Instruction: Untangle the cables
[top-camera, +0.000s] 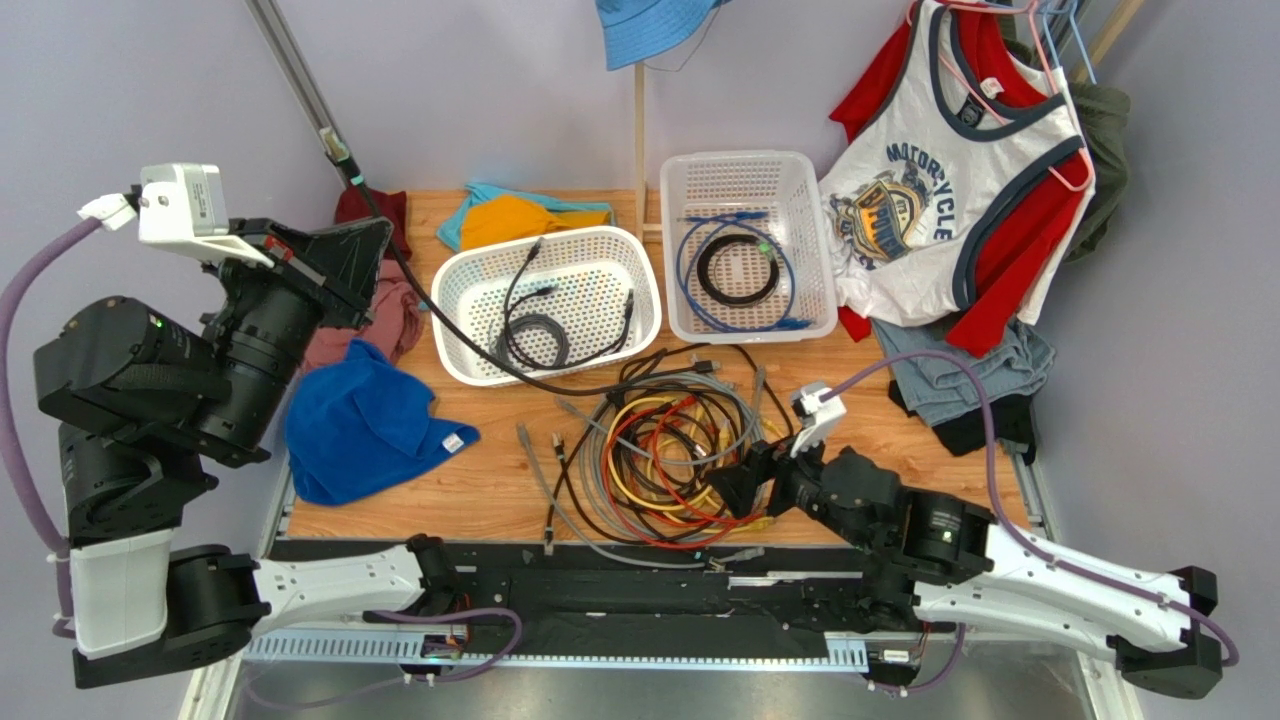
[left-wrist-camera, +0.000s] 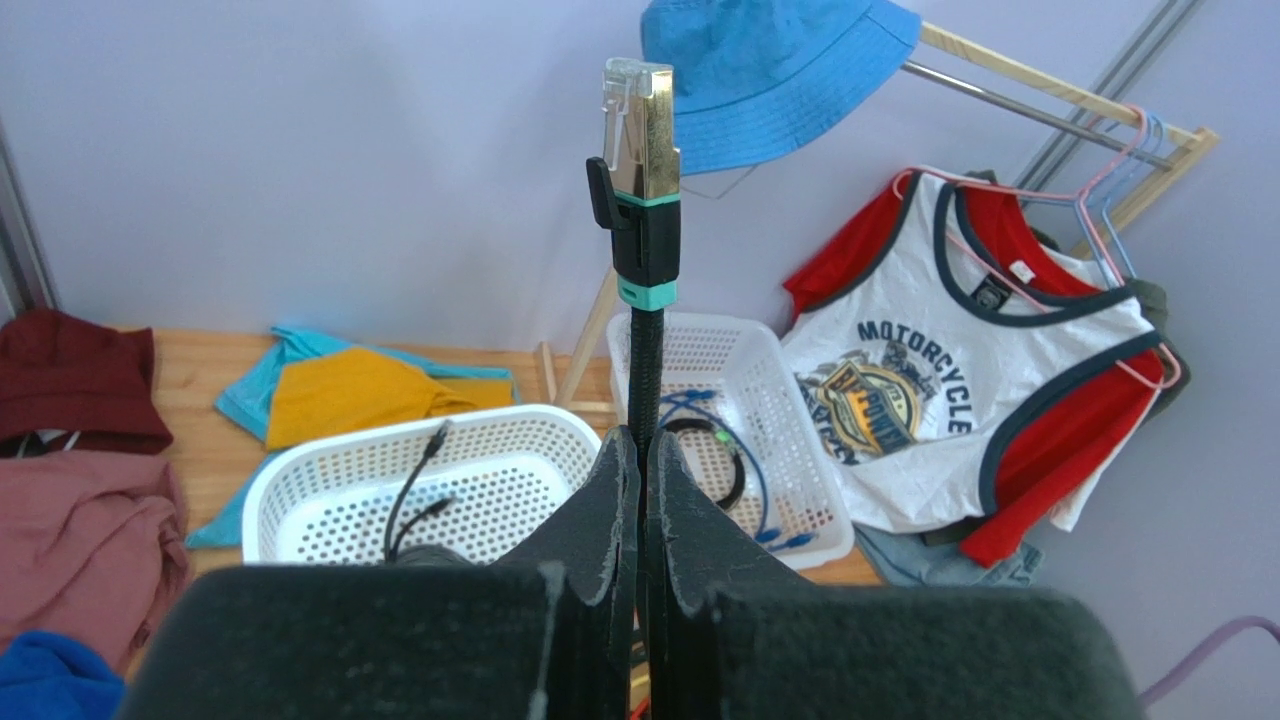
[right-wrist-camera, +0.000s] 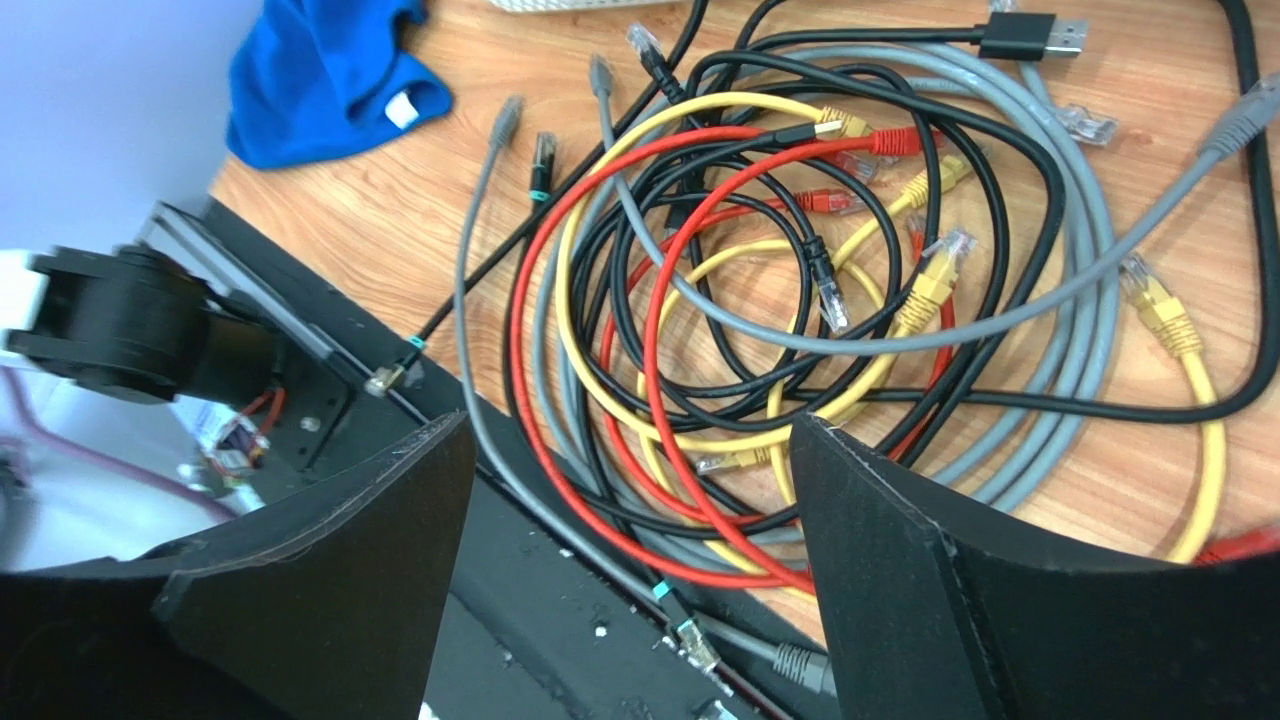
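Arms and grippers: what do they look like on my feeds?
The left arm and right arm mix bulky black joints with white link shells. A purple hose runs along each to a white wrist camera housing. The fingers are matte black wedges with a fuzzy, padded face.

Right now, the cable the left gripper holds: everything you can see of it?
Thin black cable, pinched in the shut left gripper. Its end stands upright above the jaws: black boot with two teal bands, gold-coloured metal plug, clear tip. Below, it slopes past the near corner of the left white basket into the cable pile.
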